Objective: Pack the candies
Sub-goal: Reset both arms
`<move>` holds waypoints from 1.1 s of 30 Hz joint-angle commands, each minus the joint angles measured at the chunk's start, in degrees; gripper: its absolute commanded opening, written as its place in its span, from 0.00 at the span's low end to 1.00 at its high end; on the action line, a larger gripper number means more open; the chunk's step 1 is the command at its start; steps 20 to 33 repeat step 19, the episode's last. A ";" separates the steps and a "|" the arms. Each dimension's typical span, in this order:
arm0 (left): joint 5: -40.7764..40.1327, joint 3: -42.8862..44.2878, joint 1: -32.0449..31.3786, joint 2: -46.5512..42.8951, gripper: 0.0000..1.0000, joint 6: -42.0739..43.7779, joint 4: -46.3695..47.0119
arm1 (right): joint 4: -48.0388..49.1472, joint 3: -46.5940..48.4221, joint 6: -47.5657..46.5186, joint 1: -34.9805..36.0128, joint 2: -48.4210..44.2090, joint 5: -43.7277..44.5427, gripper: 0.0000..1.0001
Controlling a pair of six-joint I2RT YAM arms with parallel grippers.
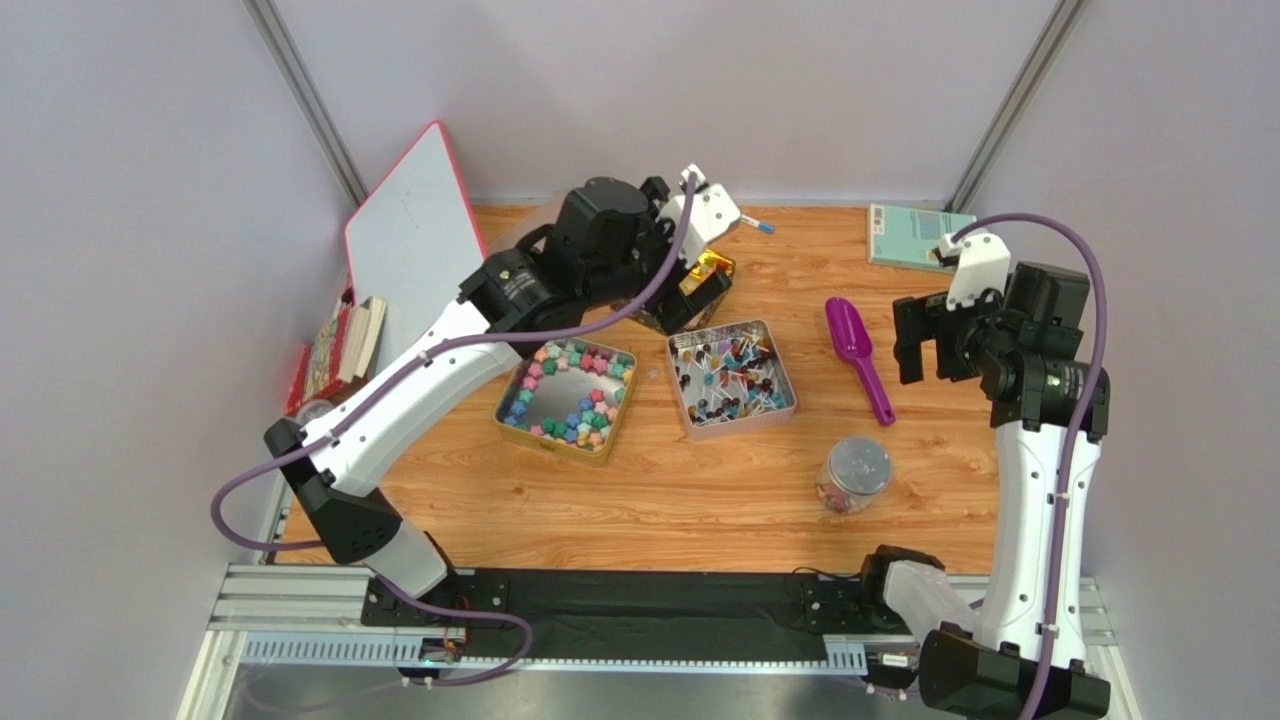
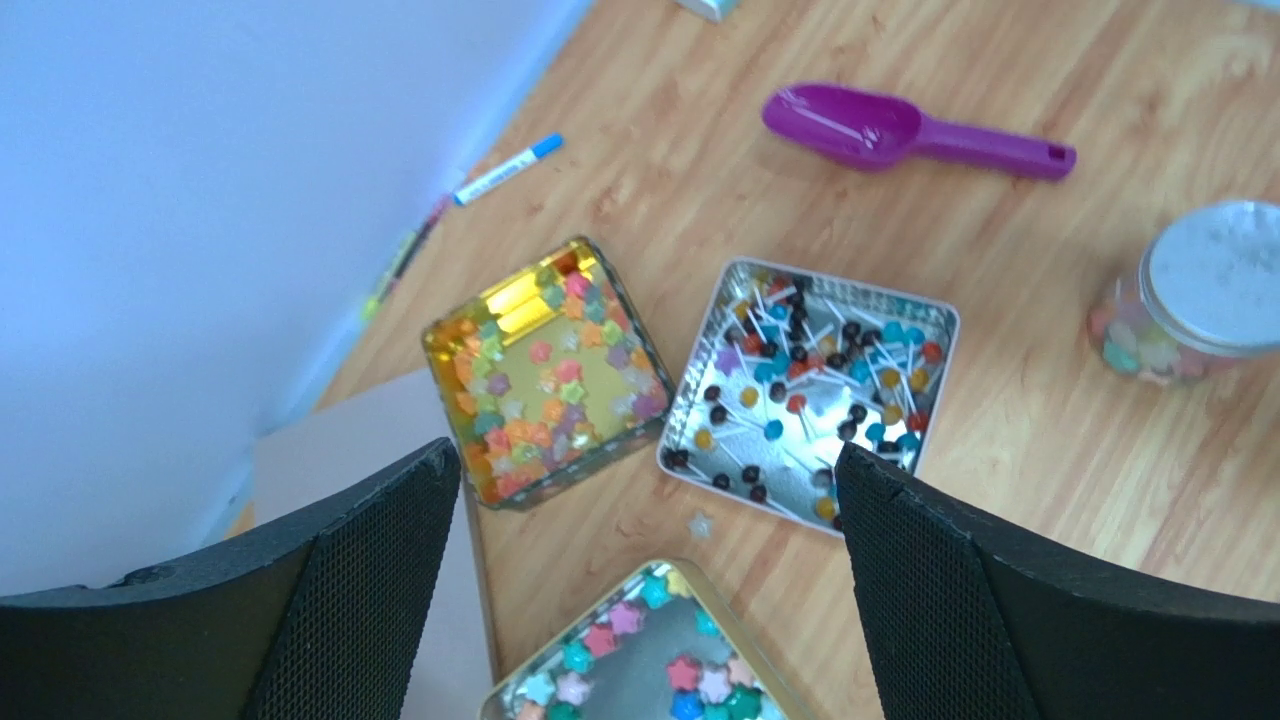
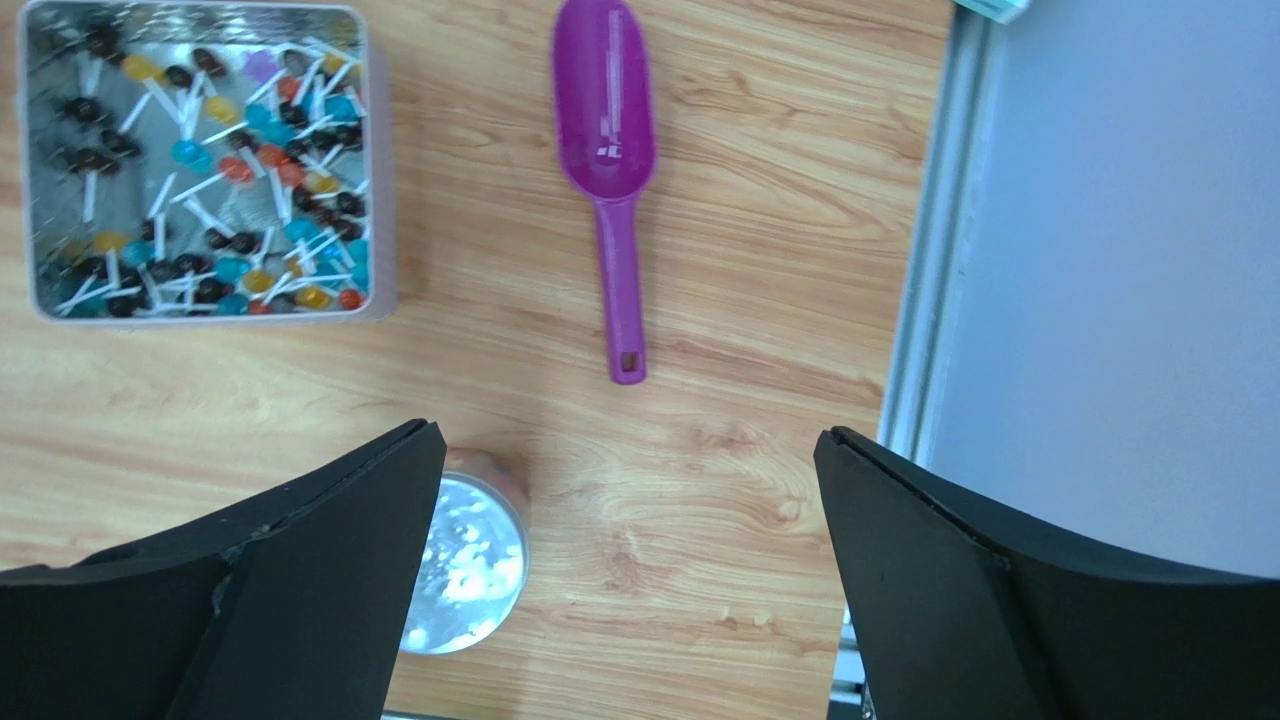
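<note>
Left fingers (image 2: 361,570): closest in my left wrist view. They are spread wide with nothing between them, hanging over the far middle of the table (image 1: 721,495).
Right fingers (image 3: 331,555): also wide apart and empty. They hover near the table's right edge, with the scoop and the jar below them.
Candies (image 2: 549,375): I see small star pieces in a gold tin (image 2: 439,348) near the far edge. There are more pastel stars in a second tin (image 1: 517,393) at mid-table.
Lollipop tin (image 2: 935,318): a silver tin just beside the star tin on its right, full of little stick sweets.
Stray piece (image 2: 699,525): one pale star lies loose on the wood between the three tins.
Jar (image 1: 854,474): it stands toward the near right and its lid looks to be on. A few pastel pieces show through the glass.
Scoop (image 3: 607,143): purple, lying flat between the lollipop tin and the right edge, with its handle pointing to the near edge.
Step in hand: I judge this as the approach, since nothing is gripped and no sweet is on its way to the jar.
Next move: I think the jar must be opened first, one hand steadying the glass while the other works the lid. After that the right hand needs a straight drop onto the scoop's thin handle.
Doubt: I cannot tell whether the lid is screwed on or merely resting.
</note>
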 commanded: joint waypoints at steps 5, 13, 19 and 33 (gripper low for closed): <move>-4.05 -4.83 0.25 -6.21 1.00 -7.57 17.20 | 2.75 8.76 7.93 -4.80 -2.68 7.54 1.00; -13.09 -5.34 0.43 -10.89 1.00 -3.90 18.37 | -4.98 25.12 31.94 -2.00 5.31 17.35 1.00; -15.04 -9.65 0.78 -13.18 1.00 -3.97 20.83 | -4.12 17.75 30.72 -1.99 2.16 17.04 1.00; -15.04 -9.65 0.78 -13.18 1.00 -3.97 20.83 | -4.12 17.75 30.72 -1.99 2.16 17.04 1.00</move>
